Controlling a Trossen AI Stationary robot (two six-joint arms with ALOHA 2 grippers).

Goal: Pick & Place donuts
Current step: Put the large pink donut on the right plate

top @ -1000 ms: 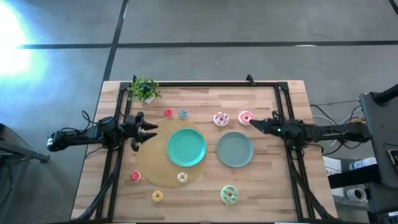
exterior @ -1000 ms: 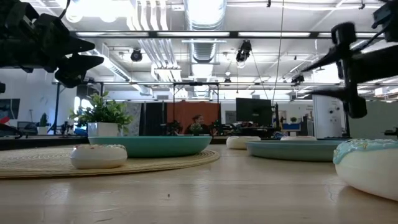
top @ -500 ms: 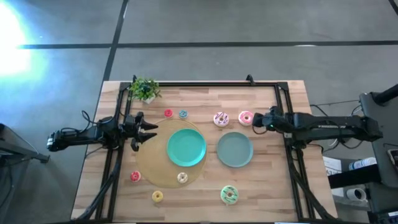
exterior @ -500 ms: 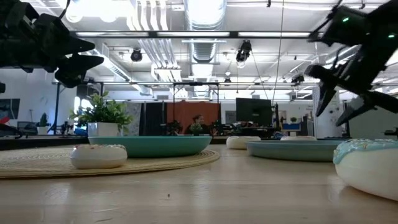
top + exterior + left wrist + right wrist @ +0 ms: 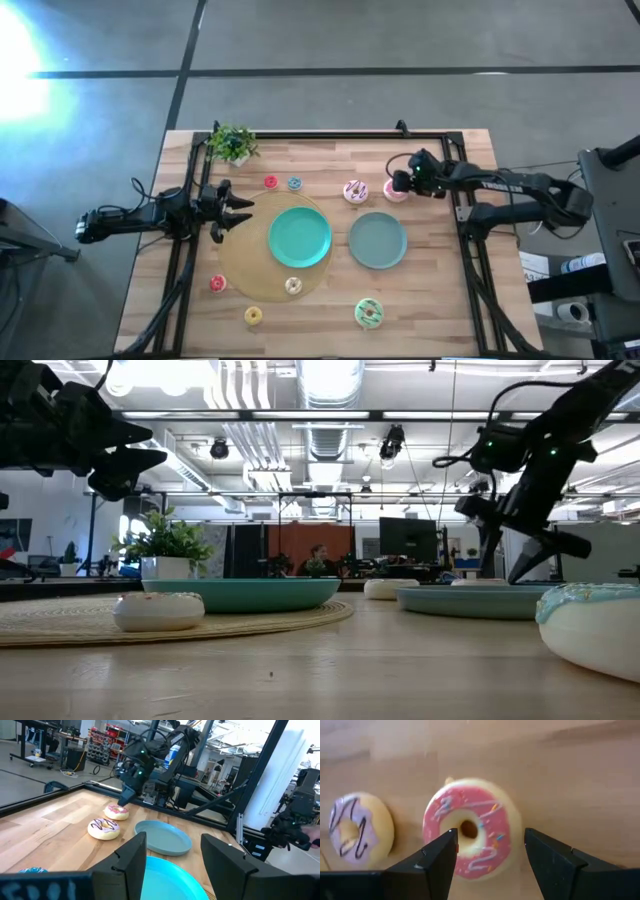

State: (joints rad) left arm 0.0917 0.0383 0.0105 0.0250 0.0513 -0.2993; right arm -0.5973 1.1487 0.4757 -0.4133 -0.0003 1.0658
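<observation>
My right gripper [image 5: 400, 184] [image 5: 490, 857] is open and points down over the pink-iced donut [image 5: 395, 190] [image 5: 470, 827], one finger on either side of it, near the table's far right. The purple-striped white donut [image 5: 355, 191] [image 5: 360, 832] lies flat beside it. Small red [image 5: 270, 182] and blue [image 5: 294, 183] donuts lie farther left. A second red donut [image 5: 217, 283], a cream one [image 5: 293, 286], a yellow one [image 5: 253, 316] and a green one [image 5: 368, 313] lie near the front. My left gripper [image 5: 235, 208] [image 5: 172, 860] waits open at the table's left.
A teal plate [image 5: 300, 237] sits on a round woven mat [image 5: 240, 265] at the table's middle, and a grey-green plate [image 5: 377, 240] lies just in front of the right gripper. A potted plant [image 5: 232, 144] stands at the far left corner. A black frame [image 5: 455, 160] edges the table.
My right gripper has moved down toward the table, from beside the pink donut to over it, and has tipped from nearly level to pointing down. The donuts and plates lie as before.
</observation>
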